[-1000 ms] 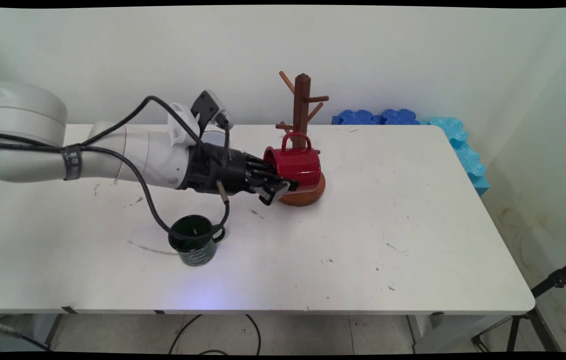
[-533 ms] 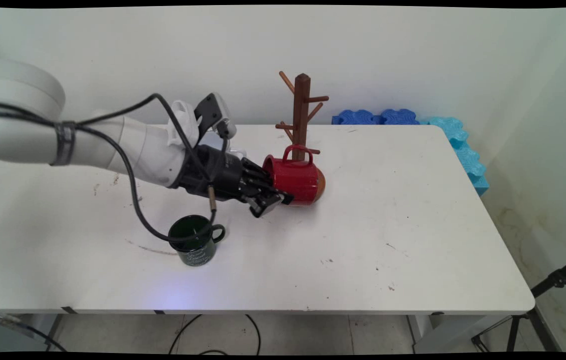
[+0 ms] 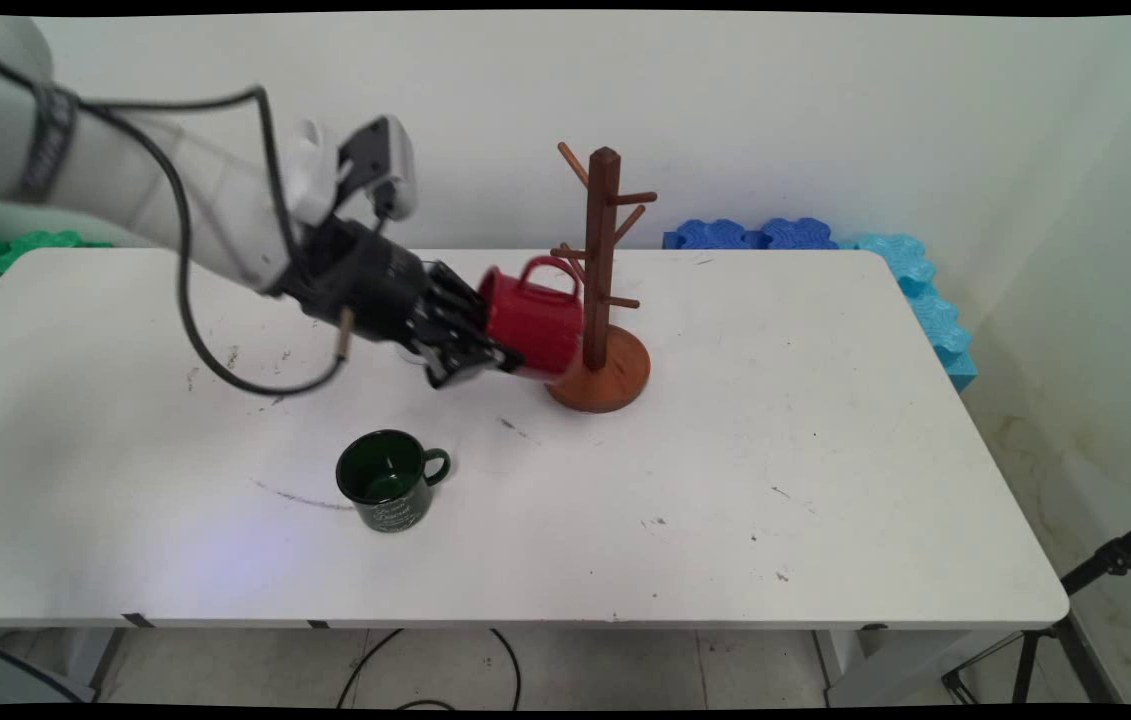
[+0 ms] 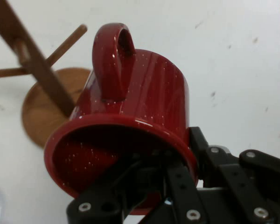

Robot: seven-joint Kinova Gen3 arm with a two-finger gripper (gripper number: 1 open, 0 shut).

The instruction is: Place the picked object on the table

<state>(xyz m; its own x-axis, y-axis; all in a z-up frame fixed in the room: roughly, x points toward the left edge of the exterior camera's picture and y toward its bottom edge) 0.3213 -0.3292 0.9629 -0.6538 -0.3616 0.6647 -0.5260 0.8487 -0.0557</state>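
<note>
faint pale script on the green mug [image 3: 390,482], too small to read

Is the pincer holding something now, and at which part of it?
Yes: the pincer holds the red mug by its rim, one finger inside the mouth and one outside.

Three mugs are in sight: one red mug [image 3: 528,318] [image 4: 130,126], one green mug [image 3: 387,481] and one white mug. One wooden mug tree [image 3: 602,290] [image 4: 35,88] stands on the one white table [image 3: 775,430]. The tree shows about six pegs. Beyond the table lie foam blocks: two dark blue [image 3: 750,234], a run of light blue [image 3: 925,295], and green ones [image 3: 0,252] at left. One gripper [image 3: 470,350] is present.
</note>
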